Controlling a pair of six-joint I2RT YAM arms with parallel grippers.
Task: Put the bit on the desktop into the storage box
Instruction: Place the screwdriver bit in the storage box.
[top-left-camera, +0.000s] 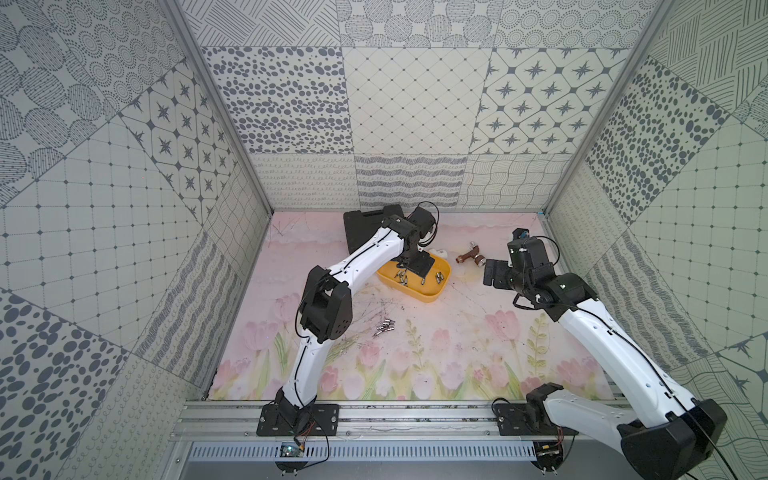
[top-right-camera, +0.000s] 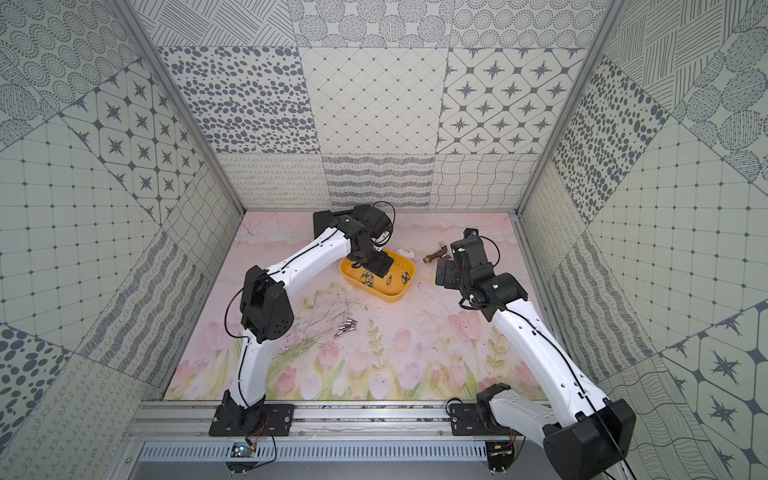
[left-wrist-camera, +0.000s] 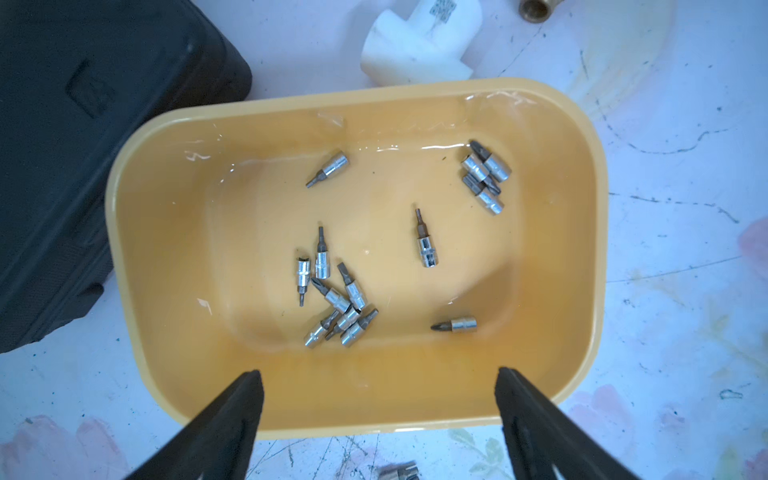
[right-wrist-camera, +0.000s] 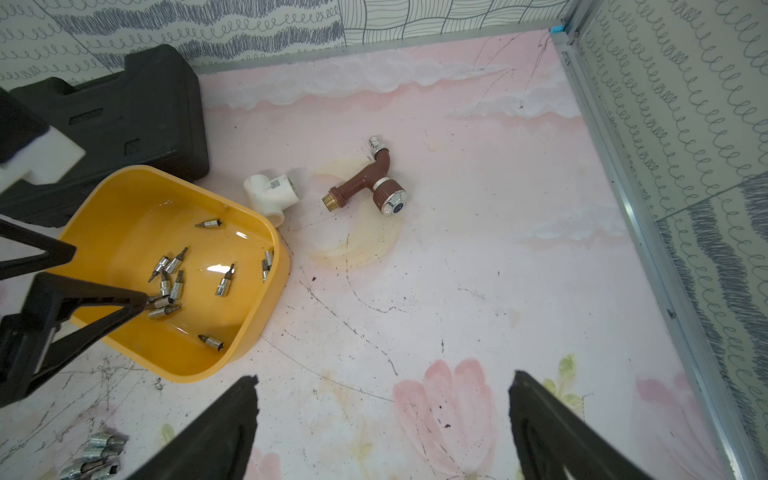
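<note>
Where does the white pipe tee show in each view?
Top view: white pipe tee just behind the yellow storage box.
Top view: same spot, behind the box.
Left wrist: just outside the box's rim.
Right wrist: between the box and brown tap, at.
Shared landmark: the storage box.

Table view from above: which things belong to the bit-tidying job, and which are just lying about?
Job: shallow yellow plastic tray; small silver metal bits inside it; loose silver bits outside it.
Lying about: black hard-shell tool case; white plastic pipe tee; brown plastic tap.
</note>
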